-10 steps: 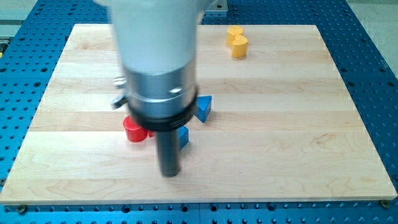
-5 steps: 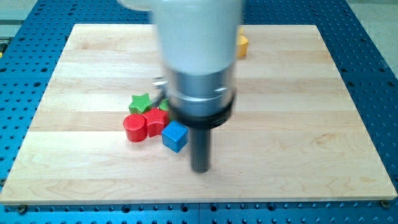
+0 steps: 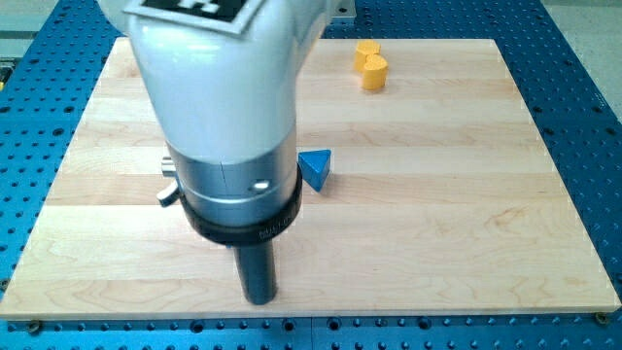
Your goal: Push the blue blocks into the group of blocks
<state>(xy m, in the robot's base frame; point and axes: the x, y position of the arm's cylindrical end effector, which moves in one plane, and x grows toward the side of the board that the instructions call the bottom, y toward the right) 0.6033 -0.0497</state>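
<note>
- Serving as end effector is a plain dark rod, so there are no jaws to be wide or narrow, and it holds nothing; my tip [image 3: 259, 297] rests on the surface [image 3: 437, 243] near the view's bottom edge, a little left of centre.
- Above the tip, the arm's broad grey and white body [image 3: 228, 126] fills the view's left-centre and hides the wood behind it; whether other blocks lie there cannot be told.
- Just beside the arm's right flank, up and to the view's right of the tip, lies the blue triangular block [image 3: 315, 168]; it is well apart from the tip, and whether it touches the arm's body cannot be told.
- No second blue block shows.
- Far off, near the view's top edge and right of centre, sit two yellow blocks [image 3: 369, 64], touching each other, the nearer one heart-shaped; they lie well apart from the blue triangular block.
- Around the surface runs a blue perforated bench [image 3: 583, 97].
</note>
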